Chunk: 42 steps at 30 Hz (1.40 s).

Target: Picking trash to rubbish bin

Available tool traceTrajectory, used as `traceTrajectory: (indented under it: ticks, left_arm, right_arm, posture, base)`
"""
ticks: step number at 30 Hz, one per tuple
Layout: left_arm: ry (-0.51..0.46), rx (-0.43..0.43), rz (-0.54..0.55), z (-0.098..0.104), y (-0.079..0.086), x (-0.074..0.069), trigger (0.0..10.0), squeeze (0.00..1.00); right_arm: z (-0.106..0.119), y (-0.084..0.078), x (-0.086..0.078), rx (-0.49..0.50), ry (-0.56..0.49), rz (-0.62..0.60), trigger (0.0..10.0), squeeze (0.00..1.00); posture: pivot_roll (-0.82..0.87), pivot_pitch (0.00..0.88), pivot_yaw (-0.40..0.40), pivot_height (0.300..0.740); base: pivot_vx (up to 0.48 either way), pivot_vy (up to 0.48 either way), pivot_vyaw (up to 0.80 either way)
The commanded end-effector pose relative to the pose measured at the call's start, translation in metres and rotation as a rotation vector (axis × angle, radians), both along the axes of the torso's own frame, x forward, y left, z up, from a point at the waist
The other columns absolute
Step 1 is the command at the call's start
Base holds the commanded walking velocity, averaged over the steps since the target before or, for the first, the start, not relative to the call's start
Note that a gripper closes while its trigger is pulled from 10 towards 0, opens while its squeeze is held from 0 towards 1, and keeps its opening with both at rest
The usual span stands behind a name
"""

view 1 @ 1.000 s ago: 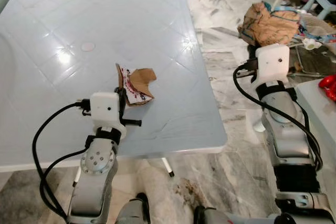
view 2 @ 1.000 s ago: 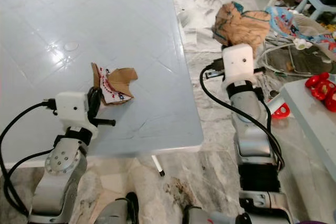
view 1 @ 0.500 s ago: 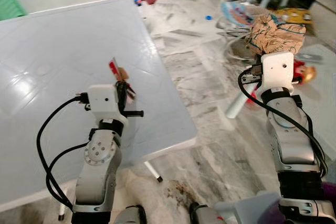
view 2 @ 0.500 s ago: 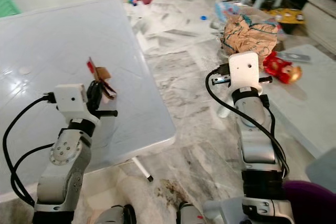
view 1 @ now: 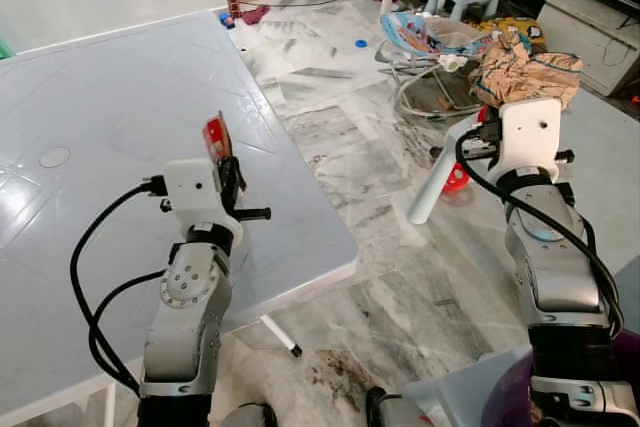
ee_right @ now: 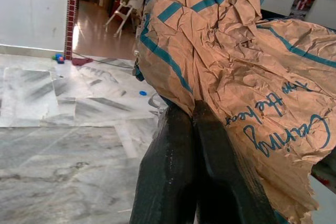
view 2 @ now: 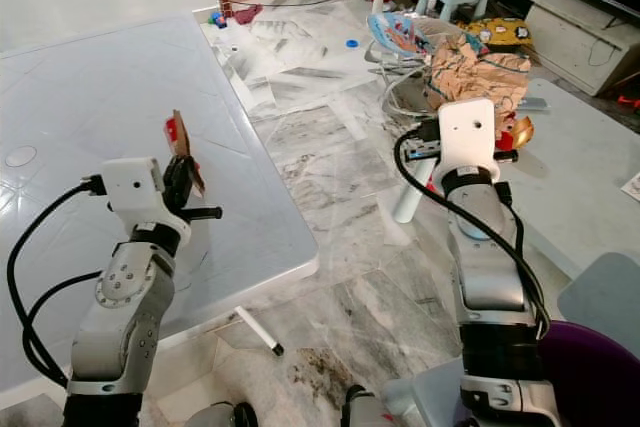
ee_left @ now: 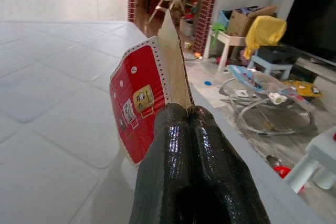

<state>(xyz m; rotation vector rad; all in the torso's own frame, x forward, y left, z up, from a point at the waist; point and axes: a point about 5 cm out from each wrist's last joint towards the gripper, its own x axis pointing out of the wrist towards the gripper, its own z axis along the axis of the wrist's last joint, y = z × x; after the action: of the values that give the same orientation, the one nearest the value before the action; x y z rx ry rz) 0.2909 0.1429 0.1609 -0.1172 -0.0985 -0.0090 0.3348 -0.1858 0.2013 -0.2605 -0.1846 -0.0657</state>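
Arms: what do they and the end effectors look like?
Both arms are silver, jointed metal, each with a white boxy wrist housing and looping black cables. The left end effector and the right end effector each have two long, glossy black fingers.

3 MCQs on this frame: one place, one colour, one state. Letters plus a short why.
1. Where is the left pincer?
A. over the white table
B. down at the floor
C. inside a bin

2. What colour is the printed face of the cardboard scrap?
A. green
B. red
C. black

3. What state is the right pincer in?
A. open, holding nothing
B. shut on the crumpled paper bag
C. open around a bottle

Key:
1 A: it is raised above the white table, near the edge.
2 B: the left wrist view shows a red face with a white dotted border.
3 B: the black fingers meet on the crumpled paper bag.
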Motion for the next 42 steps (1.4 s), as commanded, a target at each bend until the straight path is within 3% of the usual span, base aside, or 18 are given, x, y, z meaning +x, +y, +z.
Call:
traceTrajectory:
  ticks: [1,23,42]
  left_arm:
    - [0.027,-0.006,-0.004,-0.0041,0.001,-0.0014,10.0,0.0]
    - [0.039,-0.002,-0.022,-0.0053,0.0016,-0.0027,10.0,0.0]
    - [0.047,0.005,-0.024,-0.0077,0.0022,-0.0036,10.0,0.0]
  right_arm:
    - [0.0041,0.0012,0.0002,0.008,-0.011,-0.001,0.0,0.0]
    - [0.0029,0.0035,0.0003,0.032,-0.001,0.009,0.0,0.0]
    - [0.0013,0.0045,0.0006,0.04,0.004,0.009,0.0,0.0]
  posture:
    - [-0.04,0.11,0.013,0.74]
    - [-0.03,0.118,0.015,0.74]
    - [-0.03,0.119,0.016,0.74]
  base:
    - [0.0,0.0,0.0]
    - [0.0,0.0,0.0]
    - [-0.274,0.0,0.0]
